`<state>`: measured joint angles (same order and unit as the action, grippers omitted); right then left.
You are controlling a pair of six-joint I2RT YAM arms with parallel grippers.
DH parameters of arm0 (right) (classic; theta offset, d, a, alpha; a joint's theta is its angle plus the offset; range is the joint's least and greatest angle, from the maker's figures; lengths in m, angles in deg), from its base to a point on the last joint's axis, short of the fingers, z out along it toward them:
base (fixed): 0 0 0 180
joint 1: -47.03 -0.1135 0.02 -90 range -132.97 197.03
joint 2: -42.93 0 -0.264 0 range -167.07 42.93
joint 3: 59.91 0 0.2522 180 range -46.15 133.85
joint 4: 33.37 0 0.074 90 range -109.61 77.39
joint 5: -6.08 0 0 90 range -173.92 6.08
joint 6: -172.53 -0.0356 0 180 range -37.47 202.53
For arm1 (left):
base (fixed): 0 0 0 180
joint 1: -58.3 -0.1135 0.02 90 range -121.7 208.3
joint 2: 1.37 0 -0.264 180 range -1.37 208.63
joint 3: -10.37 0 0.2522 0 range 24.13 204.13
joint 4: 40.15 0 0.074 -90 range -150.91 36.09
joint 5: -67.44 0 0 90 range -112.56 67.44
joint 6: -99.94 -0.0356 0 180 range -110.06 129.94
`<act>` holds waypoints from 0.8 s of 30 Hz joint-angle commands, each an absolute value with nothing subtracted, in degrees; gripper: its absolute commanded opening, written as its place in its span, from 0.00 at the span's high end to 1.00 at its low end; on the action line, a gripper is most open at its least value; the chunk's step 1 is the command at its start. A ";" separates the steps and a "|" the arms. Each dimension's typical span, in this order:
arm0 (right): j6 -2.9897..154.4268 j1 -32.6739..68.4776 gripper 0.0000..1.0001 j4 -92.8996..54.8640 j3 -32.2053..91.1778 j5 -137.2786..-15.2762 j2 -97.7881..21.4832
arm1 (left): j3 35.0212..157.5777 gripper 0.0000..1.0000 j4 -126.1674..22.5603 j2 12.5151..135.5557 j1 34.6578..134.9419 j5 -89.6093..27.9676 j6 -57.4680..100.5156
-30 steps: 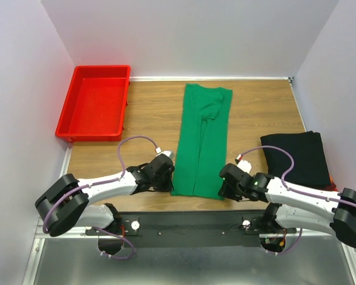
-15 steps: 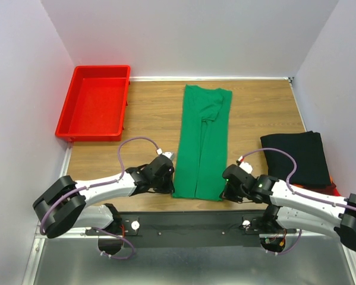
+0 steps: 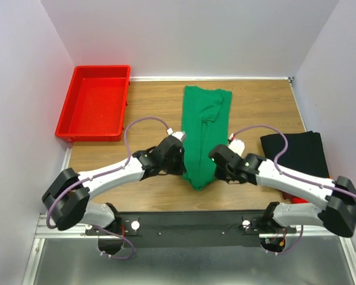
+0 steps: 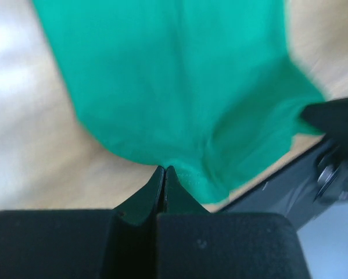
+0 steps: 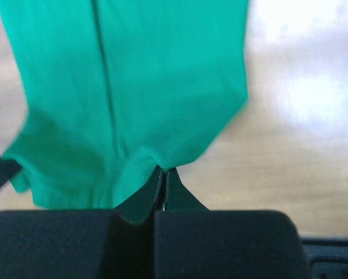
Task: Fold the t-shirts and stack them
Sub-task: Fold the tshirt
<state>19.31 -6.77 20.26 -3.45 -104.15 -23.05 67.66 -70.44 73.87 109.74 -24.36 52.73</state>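
The bright green t-shirt [image 3: 202, 127] lies as a long narrow strip down the middle of the wooden table. Its near end is lifted and sags between my two grippers. My left gripper [image 3: 179, 159] is shut on the near left corner of the green cloth [image 4: 179, 104]. My right gripper [image 3: 217, 161] is shut on the near right corner of the green cloth [image 5: 133, 87]. A folded black t-shirt [image 3: 299, 155] lies at the right edge, with a sliver of red cloth [image 3: 298, 200] showing under it.
A rigid red plastic tray [image 3: 95, 102] stands at the back left of the table [image 3: 148, 113]. White walls close in the left, back and right sides. The black mounting rail [image 3: 189, 222] runs along the near edge.
Both grippers have lifted the shirt's near corners and moved them away from the near edge toward the middle. The near end now hangs folded between them.
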 commanded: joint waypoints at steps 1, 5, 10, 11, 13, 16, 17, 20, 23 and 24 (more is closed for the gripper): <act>24.51 -2.91 1.00 20.82 5.59 -115.54 -30.53 | 74.73 1.00 -69.73 78.77 105.95 -21.16 47.40; 30.75 2.10 1.00 16.00 9.04 -114.07 -34.58 | 79.57 1.00 -68.06 83.26 101.73 -21.77 45.72; 36.03 9.58 0.99 8.44 13.17 -110.73 -41.35 | 84.68 1.00 -65.51 90.54 96.27 -23.53 45.19; 36.47 10.54 1.00 7.55 13.79 -110.12 -42.40 | 87.21 1.00 -65.42 91.69 95.75 -23.61 44.84; 37.88 13.01 1.00 5.27 15.72 -108.88 -45.83 | 91.16 1.00 -65.68 95.65 94.43 -23.00 44.66; 38.93 16.61 1.00 3.25 18.09 -106.69 -49.17 | 93.64 1.00 -64.46 99.42 91.01 -26.50 45.98; 39.03 18.36 1.00 2.80 18.45 -106.07 -50.83 | 94.43 1.00 -64.45 100.14 90.56 -25.82 45.89; 39.12 21.53 0.99 0.78 18.98 -103.35 -53.13 | 98.30 1.00 -65.68 104.09 88.89 -25.46 45.28; 39.29 23.12 0.99 -0.63 19.33 -101.15 -54.71 | 102.25 1.00 -67.44 107.96 88.18 -24.23 44.22; 39.38 23.73 1.00 -1.15 19.68 -100.71 -55.76 | 103.05 1.00 -67.70 108.84 88.10 -23.88 44.13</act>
